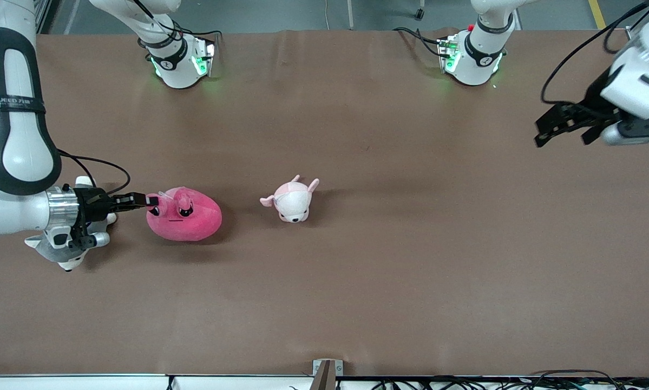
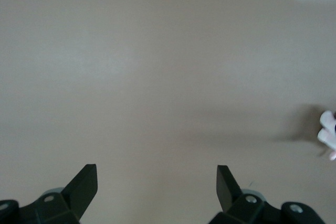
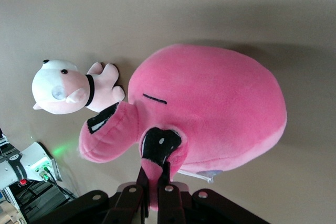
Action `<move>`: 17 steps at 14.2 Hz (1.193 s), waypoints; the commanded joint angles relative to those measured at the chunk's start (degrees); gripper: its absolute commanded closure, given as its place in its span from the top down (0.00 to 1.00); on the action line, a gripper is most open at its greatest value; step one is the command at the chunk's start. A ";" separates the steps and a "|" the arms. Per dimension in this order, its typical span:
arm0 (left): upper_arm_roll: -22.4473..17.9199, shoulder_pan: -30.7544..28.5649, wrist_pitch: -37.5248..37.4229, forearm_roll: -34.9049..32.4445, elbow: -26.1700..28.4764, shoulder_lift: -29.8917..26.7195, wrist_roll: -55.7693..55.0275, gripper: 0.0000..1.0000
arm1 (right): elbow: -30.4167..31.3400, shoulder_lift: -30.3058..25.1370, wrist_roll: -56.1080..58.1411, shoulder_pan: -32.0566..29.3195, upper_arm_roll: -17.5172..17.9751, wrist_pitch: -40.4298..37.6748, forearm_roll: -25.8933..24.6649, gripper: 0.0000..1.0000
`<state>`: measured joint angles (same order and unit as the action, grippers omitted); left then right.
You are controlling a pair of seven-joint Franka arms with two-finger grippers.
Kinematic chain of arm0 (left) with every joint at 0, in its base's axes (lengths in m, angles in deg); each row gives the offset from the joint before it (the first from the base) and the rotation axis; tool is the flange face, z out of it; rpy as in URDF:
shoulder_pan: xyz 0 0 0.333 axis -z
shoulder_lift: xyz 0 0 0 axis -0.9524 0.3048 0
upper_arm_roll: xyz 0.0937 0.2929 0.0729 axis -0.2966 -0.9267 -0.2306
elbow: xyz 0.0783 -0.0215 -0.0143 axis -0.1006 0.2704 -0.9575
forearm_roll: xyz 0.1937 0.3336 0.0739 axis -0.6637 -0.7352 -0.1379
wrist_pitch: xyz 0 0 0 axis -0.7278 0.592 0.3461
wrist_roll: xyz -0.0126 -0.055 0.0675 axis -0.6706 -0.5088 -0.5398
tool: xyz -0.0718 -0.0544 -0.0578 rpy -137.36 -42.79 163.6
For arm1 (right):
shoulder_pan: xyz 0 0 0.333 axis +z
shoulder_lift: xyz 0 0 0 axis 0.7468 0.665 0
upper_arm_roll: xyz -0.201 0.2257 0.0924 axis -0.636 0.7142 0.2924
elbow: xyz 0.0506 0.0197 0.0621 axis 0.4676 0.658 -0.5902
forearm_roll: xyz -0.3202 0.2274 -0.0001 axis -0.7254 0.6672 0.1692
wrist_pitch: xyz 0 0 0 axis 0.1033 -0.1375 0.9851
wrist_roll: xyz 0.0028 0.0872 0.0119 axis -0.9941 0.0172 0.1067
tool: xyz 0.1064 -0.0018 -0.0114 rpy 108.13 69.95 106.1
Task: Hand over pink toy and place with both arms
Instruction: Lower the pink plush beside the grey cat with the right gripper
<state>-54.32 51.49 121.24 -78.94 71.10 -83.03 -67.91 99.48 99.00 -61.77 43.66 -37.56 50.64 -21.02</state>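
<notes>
The pink toy [image 1: 186, 216] is a round hot-pink plush with dark angry eyes, held up over the brown table [image 1: 411, 260] toward the right arm's end. My right gripper [image 1: 150, 201] is shut on a flap at the toy's eye end. The right wrist view shows the pink toy [image 3: 210, 108] with that flap pinched between my right gripper's [image 3: 156, 174] jaws. My left gripper [image 1: 561, 140] hangs open and empty over the left arm's end of the table. In the left wrist view the left gripper [image 2: 157, 174] has only bare table between its fingers.
A small pale pink-and-white plush [image 1: 292, 200] lies mid-table beside the pink toy, toward the left arm; it also shows as the pale plush [image 3: 68, 87] and as a sliver of pale plush [image 2: 328, 135]. A grey-and-white husky plush [image 1: 67, 252] lies under the right wrist.
</notes>
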 commanded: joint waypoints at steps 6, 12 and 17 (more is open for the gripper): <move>0.33 -3.24 -2.29 0.64 -7.52 3.19 4.00 1.00 | -0.69 2.39 0.68 -1.14 0.95 0.03 1.15 0.00; 0.60 -3.06 -2.37 -1.56 -8.67 5.13 3.65 1.00 | -0.43 3.71 0.95 -1.32 0.95 0.03 1.15 0.00; 0.68 -3.06 -2.72 -1.65 -8.67 5.13 3.91 1.00 | -0.61 4.94 0.16 -1.14 0.86 2.14 0.97 0.84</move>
<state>-54.08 48.24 119.92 -79.30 63.89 -78.29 -63.99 99.42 103.17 -61.49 43.41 -37.54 52.49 -20.88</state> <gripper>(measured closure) 0.000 0.868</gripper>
